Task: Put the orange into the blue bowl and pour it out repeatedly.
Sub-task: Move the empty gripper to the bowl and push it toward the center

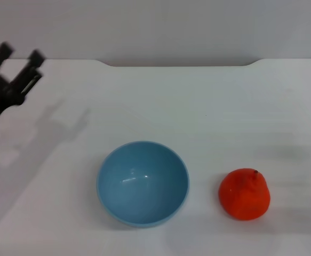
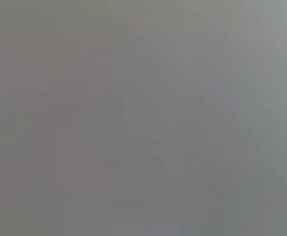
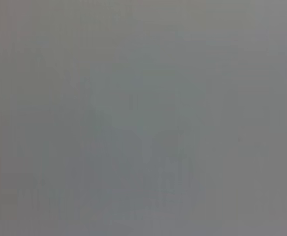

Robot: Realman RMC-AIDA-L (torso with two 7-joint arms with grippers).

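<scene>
A: Where is the orange (image 1: 245, 194)?

B: On the white counter (image 1: 208, 112), toward the robot's right, near the front edge of the head view. It stands on its own, with its small dark stem nub turned up and a little to the back.

A: And the blue bowl (image 1: 142, 183)?

B: It sits upright on the counter beside the orange, on the orange's left. A strip of bare counter lies between them, so they are close but not touching. The bowl's hollow shows only its own glossy blue surface with a small bright glint.

A: Which gripper is in view?

B: The left gripper (image 1: 20, 56), high at the far left edge of the head view, well apart from the bowl and farther still from the orange. Its black fingers (image 1: 33, 60) point up and away toward the back of the counter. The jaws stand spread, with a clear gap between the two tips and nothing between them. Its shadow falls on the counter to its right.

A: The right gripper?

B: It does not show in the head view. Both wrist views give only a flat grey field, so they tell nothing about either set of jaws.
</scene>
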